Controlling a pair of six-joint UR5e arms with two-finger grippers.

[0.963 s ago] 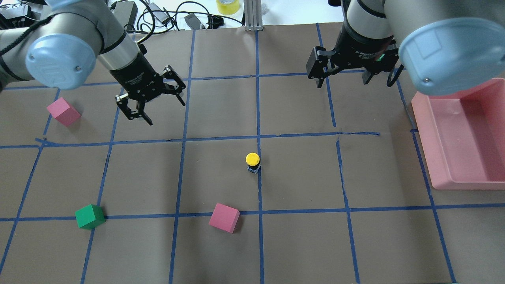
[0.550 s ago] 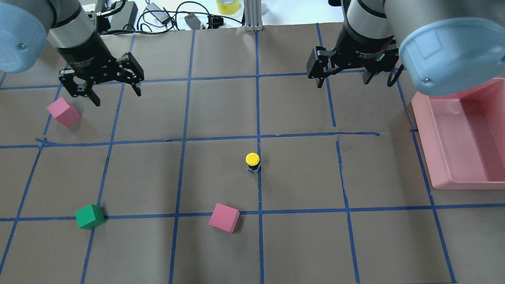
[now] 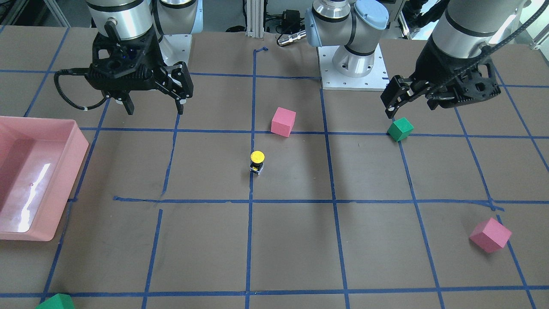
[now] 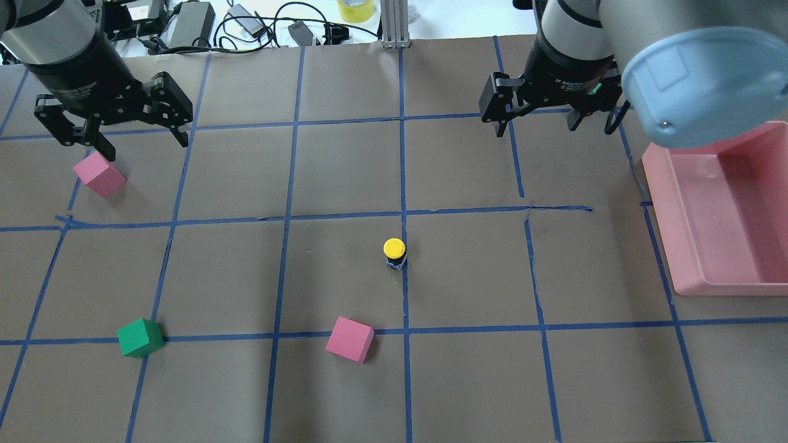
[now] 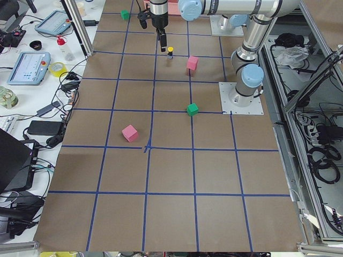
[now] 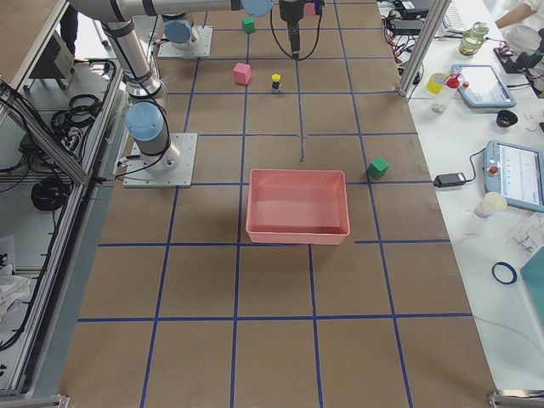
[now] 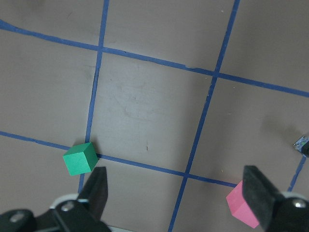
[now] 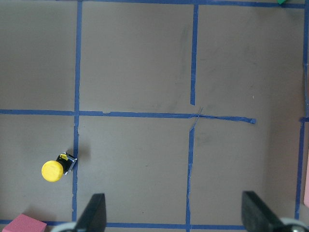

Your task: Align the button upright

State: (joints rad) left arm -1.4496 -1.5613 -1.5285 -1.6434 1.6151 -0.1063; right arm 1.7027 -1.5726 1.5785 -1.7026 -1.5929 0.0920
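Taped table: button upright; left hand, right hand hover, spread wide.

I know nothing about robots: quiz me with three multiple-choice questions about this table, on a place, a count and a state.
1. Where is the button? A) at an outer corner B) near the middle of the table, by a blue tape line C) lifted in the air.
2. How many pink cubes lie out? A) one B) two C) four.
3. The left pincer is: A) open and empty B) shut on the button C) shut on nothing.
Answers: B, it stands by the tape; B, both show from overhead; A, fingers spread, nothing between.
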